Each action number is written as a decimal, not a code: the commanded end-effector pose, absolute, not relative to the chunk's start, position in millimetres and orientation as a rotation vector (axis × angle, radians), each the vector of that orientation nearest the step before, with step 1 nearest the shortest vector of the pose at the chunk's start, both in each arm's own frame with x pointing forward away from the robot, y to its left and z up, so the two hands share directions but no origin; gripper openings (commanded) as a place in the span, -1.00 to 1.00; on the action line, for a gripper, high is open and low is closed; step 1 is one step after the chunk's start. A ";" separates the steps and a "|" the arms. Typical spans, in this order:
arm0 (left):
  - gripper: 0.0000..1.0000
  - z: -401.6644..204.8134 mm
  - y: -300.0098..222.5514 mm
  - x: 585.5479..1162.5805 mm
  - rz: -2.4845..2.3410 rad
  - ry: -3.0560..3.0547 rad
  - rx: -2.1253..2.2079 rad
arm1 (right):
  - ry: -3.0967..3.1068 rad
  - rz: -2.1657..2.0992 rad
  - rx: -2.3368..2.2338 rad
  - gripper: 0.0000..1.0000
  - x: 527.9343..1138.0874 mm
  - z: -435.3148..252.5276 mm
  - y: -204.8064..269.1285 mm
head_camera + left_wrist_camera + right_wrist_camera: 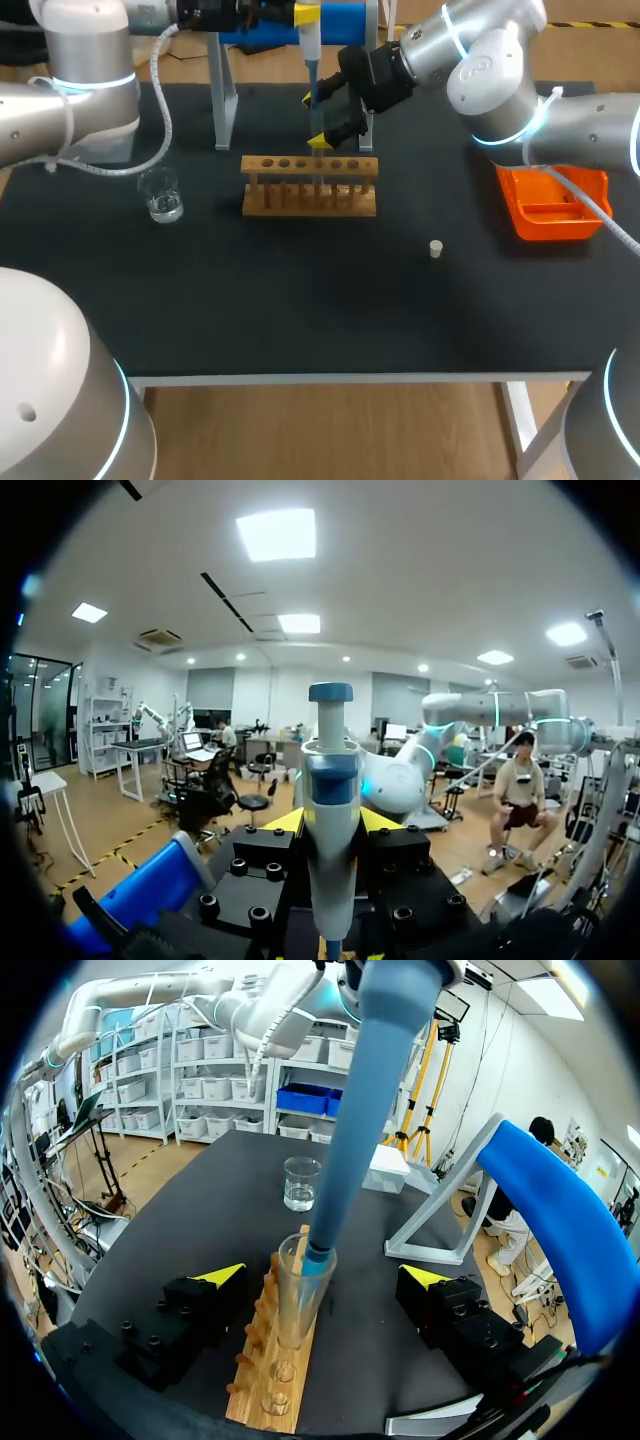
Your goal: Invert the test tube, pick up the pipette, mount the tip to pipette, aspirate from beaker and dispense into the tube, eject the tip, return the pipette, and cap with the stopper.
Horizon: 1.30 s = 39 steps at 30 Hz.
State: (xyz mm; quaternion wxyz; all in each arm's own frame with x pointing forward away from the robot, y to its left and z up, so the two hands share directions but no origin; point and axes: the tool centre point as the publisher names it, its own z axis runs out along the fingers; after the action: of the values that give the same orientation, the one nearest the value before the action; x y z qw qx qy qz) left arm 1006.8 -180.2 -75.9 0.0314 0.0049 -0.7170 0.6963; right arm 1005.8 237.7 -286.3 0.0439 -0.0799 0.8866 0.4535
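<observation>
My left gripper (305,15) (330,820) is shut on the blue and white pipette (311,55) (331,810), which it holds upright over the wooden rack (309,186) (270,1365). The pipette's shaft (365,1100) runs down to a tip inside the mouth of the clear test tube (297,1305), which stands upright in the rack. My right gripper (313,120) (322,1275) is open, with one finger on each side of the tube and neither touching it. The beaker (160,195) (301,1182) of clear liquid stands left of the rack. The small white stopper (436,248) lies on the table (300,300) to the right.
An orange bin (552,205) sits at the right edge under my right arm. The grey pipette stand (225,90) with its blue holder (345,18) (560,1230) rises just behind the rack.
</observation>
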 end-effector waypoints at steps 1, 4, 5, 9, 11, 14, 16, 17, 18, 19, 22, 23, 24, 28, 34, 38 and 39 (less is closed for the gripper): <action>-1.00 -75.6 -181.1 1007.3 2.143 -2.210 0.013 | 2.713 1.385 -0.246 1.00 1006.5 -285.8 237.2; -1.00 -75.7 -181.0 1007.5 2.143 -2.211 0.013 | 2.713 1.385 -0.246 1.00 1006.5 -285.8 237.2; -1.00 -75.7 -181.0 1007.5 2.142 -2.212 0.011 | 2.713 1.385 -0.246 1.00 1006.5 -285.8 237.2; -1.00 -75.3 -181.2 1007.3 2.142 -2.216 0.008 | 2.713 1.385 -0.246 1.00 1006.5 -285.8 237.2; -1.00 -75.3 -181.2 1007.3 2.142 -2.216 0.008 | 2.713 1.385 -0.246 1.00 1006.5 -285.8 237.2; -1.00 -75.3 -181.2 1007.3 2.142 -2.216 0.008 | 2.713 1.385 -0.246 1.00 1006.5 -285.8 237.2; -1.00 -75.3 -181.2 1007.3 2.142 -2.216 0.008 | 2.713 1.385 -0.246 1.00 1006.5 -285.8 237.2; -1.00 -75.3 -181.2 1007.3 2.142 -2.216 0.008 | 2.713 1.385 -0.246 1.00 1006.5 -285.8 237.2; -1.00 -75.3 -181.2 1007.3 2.142 -2.216 0.008 | 2.713 1.385 -0.246 1.00 1006.5 -285.8 237.2; -1.00 -75.3 -181.2 1007.3 2.142 -2.216 0.008 | 2.713 1.385 -0.246 1.00 1006.5 -285.8 237.2; -1.00 -75.3 -181.2 1007.3 2.142 -2.216 0.008 | 2.711 1.388 -0.243 1.00 1007.0 -285.1 235.6; -1.00 -75.3 -181.2 1007.3 2.142 -2.216 0.008 | 2.709 1.390 -0.243 1.00 1007.1 -284.6 234.3; -1.00 -75.3 -181.2 1007.3 2.142 -2.216 0.008 | 2.706 1.395 -0.239 1.00 1007.8 -283.4 232.1; -1.00 -75.3 -181.2 1007.3 2.142 -2.216 0.008 | 2.707 1.397 -0.243 1.00 1007.4 -278.9 221.5; -1.00 -75.3 -181.2 1007.3 2.142 -2.216 0.008 | 2.695 1.385 -0.272 1.00 1004.2 -263.3 194.4; -1.00 -75.3 -181.2 1007.3 2.142 -2.216 0.008 | 2.674 1.353 -0.248 1.00 998.9 -241.3 173.2; -1.00 -75.3 -181.2 1007.3 2.142 -2.216 0.008 | 2.663 1.357 -0.238 1.00 997.7 -234.5 167.8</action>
State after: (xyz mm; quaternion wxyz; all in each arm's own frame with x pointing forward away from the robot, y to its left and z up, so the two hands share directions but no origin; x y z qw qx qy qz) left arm 1006.9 -180.7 -75.4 0.0301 0.0028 -0.7187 0.6946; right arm 1013.9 192.3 -259.7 0.0630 -0.0850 0.8838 0.4558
